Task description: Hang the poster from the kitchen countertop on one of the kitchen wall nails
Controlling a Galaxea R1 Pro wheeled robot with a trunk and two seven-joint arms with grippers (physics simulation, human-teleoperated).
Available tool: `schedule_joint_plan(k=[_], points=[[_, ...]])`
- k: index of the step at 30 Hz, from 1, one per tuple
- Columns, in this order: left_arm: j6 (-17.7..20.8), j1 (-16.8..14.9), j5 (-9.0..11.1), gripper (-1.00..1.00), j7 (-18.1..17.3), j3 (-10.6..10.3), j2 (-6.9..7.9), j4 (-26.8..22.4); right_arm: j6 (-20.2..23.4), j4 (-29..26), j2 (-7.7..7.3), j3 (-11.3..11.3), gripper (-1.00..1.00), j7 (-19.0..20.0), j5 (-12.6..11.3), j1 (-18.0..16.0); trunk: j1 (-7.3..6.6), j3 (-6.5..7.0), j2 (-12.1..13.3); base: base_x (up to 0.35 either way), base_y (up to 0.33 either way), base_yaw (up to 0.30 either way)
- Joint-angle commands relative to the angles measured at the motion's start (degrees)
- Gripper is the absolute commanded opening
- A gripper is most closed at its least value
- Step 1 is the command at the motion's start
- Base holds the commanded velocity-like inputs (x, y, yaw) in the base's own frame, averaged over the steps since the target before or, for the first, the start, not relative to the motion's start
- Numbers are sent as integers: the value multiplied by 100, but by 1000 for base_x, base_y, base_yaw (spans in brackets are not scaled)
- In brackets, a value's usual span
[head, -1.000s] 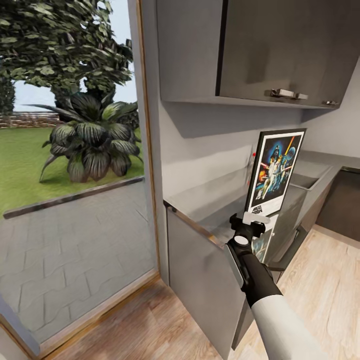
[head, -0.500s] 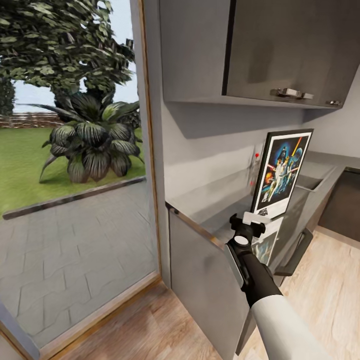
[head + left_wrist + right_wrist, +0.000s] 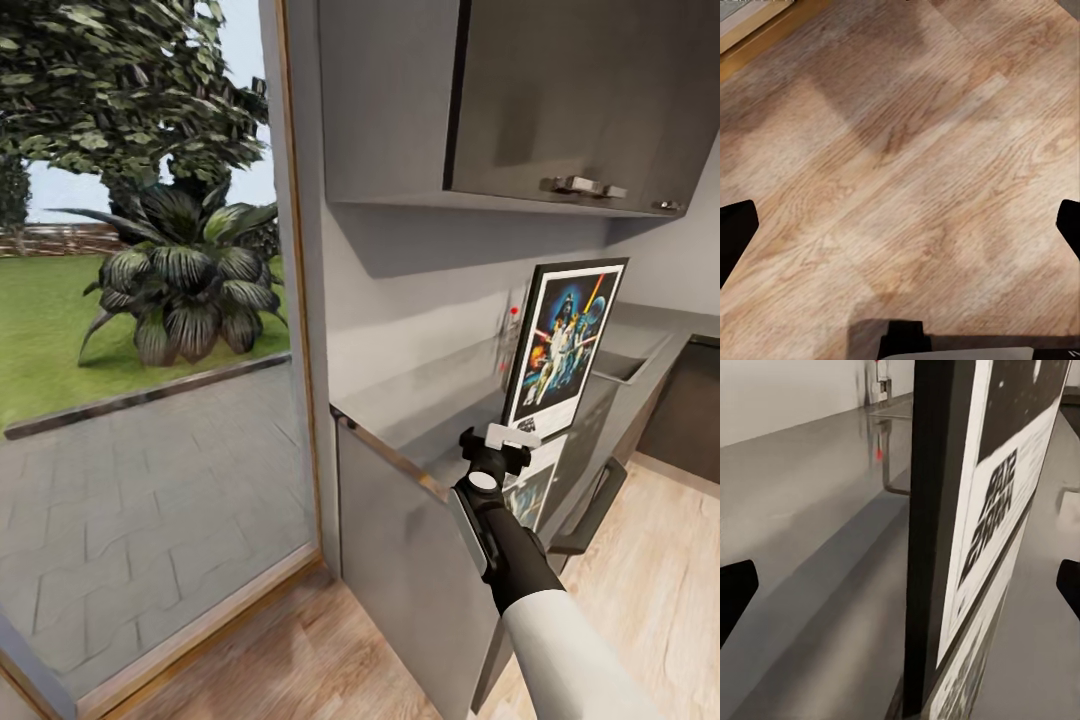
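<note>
Head view, progress: we judge the pickup not yet done: the poster stands upright at centre right of the frame, its lower edge at the right gripper; its base rests on the countertop, whose gloss mirrors it.
Head view, still to do: we see a red-headed nail on the grey wall under the upper cabinet, so the pickup and hanging remain.
Head view, surroundings: a glass door to the garden takes up the left half.
Left wrist view: the left gripper is spread wide over wood floor, holding nothing.
Right wrist view: the poster rises edge-on between the right gripper's dark tips at the frame's sides; we take it as not yet gripped.
</note>
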Motion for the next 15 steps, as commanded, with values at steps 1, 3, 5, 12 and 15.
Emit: schedule_joint_plan(k=[1, 3, 5, 12, 15], points=[[-7, 3, -2, 100, 2, 2, 0, -9, 41, -6, -3, 15, 100, -35, -14, -4, 1, -5, -3, 102, -114, 0], [-7, 3, -2, 100, 3, 3, 0, -9, 41, -6, -3, 15, 100, -35, -14, -4, 1, -5, -3, 96, -102, 0], [-7, 3, -2, 100, 0, 6, 0, -9, 41, -6, -3, 15, 100, -34, -14, -4, 1, -5, -3, 41, -44, 0], [-7, 3, -2, 100, 2, 8, 0, -9, 41, -6, -3, 15, 100, -36, -14, -4, 1, -5, -3, 13, -14, 0], [-7, 3, -2, 100, 4, 8, 0, -9, 41, -6, -3, 15, 100, -35, -14, -4, 1, -5, -3, 1, -1, 0]])
